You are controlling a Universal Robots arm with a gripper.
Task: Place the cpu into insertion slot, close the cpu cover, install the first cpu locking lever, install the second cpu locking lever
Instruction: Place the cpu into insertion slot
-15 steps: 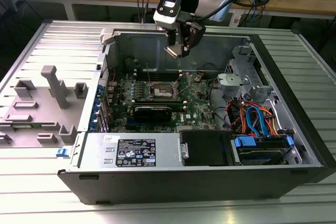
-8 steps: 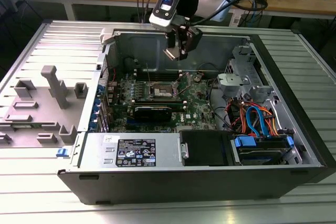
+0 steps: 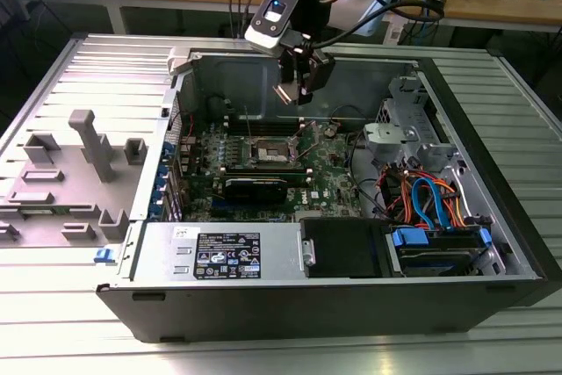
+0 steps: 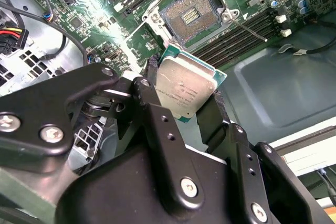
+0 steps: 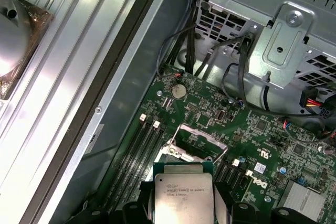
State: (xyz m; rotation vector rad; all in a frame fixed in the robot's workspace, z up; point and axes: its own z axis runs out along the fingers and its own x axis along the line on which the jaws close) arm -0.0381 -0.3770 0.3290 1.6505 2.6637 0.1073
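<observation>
My gripper (image 3: 299, 92) hangs above the open computer case, shut on the cpu (image 3: 288, 94), a small silver-topped chip with a green edge. In both wrist views the cpu (image 4: 185, 90) (image 5: 182, 195) sits clamped between the black fingers (image 4: 152, 80), tilted and in the air. The insertion slot (image 3: 270, 154) (image 4: 191, 18) lies below on the green motherboard (image 3: 329, 182), bare with its pale contact field showing. In the first wrist view the cpu cover (image 5: 207, 136) stands raised beside the slot. A thin locking lever (image 4: 251, 29) sticks up next to the socket.
Long black memory slots (image 4: 231, 38) flank the socket. A metal drive cage (image 3: 399, 133) and orange and blue cables (image 3: 421, 199) fill the case on the exterior view's right. The power supply (image 3: 228, 256) lines the near wall. A grey fixture (image 3: 88, 142) stands outside the case.
</observation>
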